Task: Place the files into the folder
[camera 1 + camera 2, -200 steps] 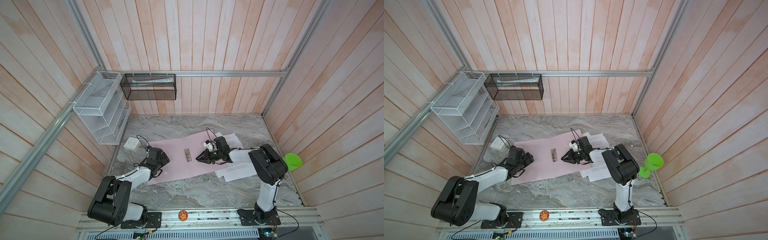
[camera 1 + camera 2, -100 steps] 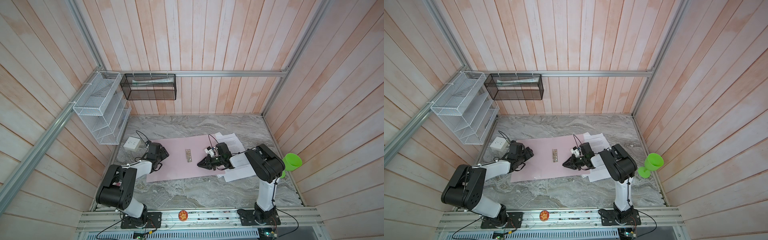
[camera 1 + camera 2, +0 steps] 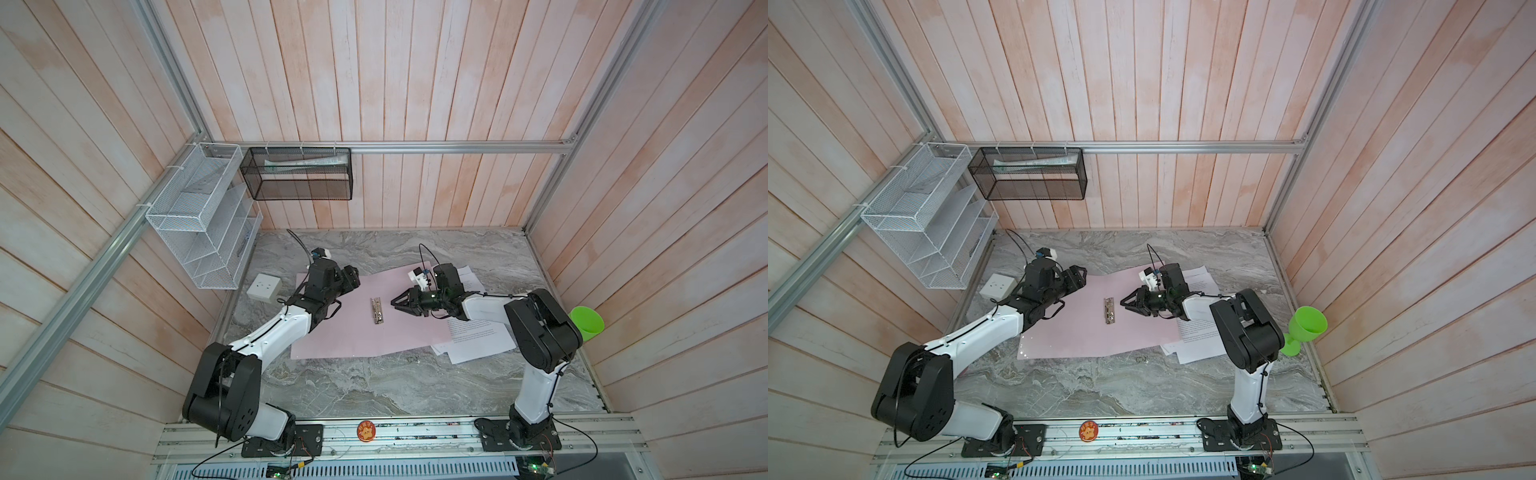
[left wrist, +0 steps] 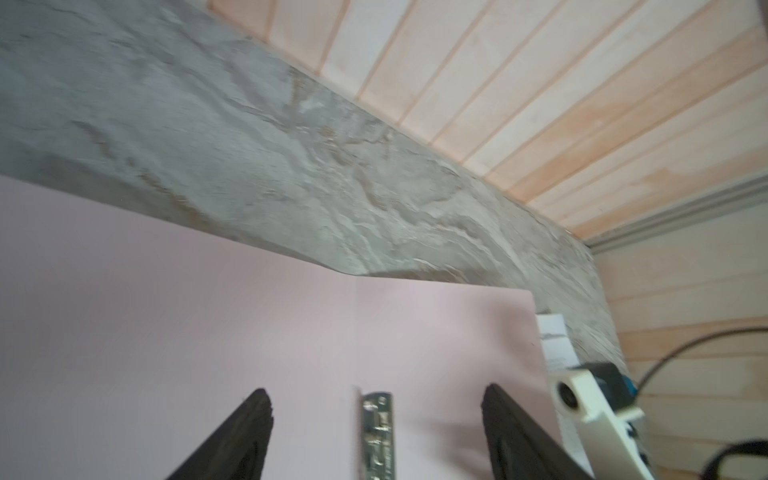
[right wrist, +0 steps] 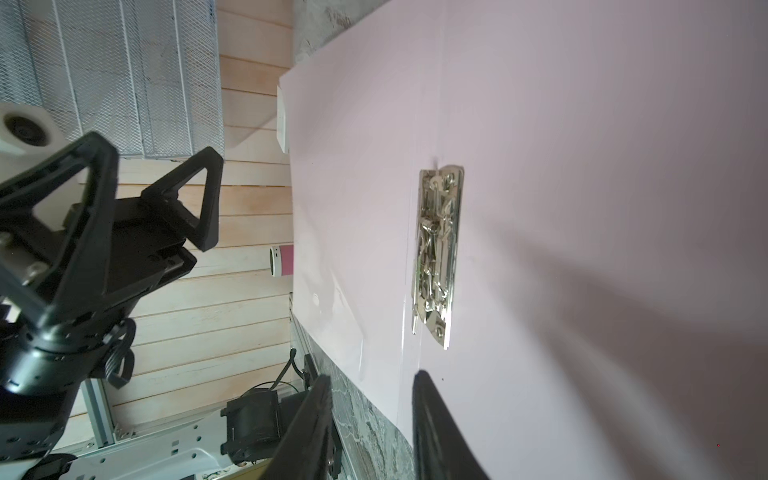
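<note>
The pale pink folder [image 3: 353, 336] [image 3: 1084, 336] lies open and flat on the marble table, its silver clip [image 3: 377, 310] [image 5: 438, 253] at the spine. The files [image 3: 478, 340] [image 3: 1200, 345], white printed sheets, lie at the folder's right edge, partly under it and under the right arm. My left gripper [image 3: 353, 278] [image 4: 376, 399] hovers open over the folder's far left part, with nothing between its fingers. My right gripper [image 3: 397, 302] [image 5: 370, 378] points at the clip from the right. Its jaws stand a little apart and hold nothing.
A white wire rack [image 3: 203, 232] and a black mesh basket [image 3: 299, 174] hang on the walls at back left. A white socket box [image 3: 264, 286] sits left of the folder. A green cup [image 3: 586, 324] stands at the right wall.
My left gripper has risen and moved right and towards the back over the folder. My right gripper has shifted slightly and its jaws have parted a little.
</note>
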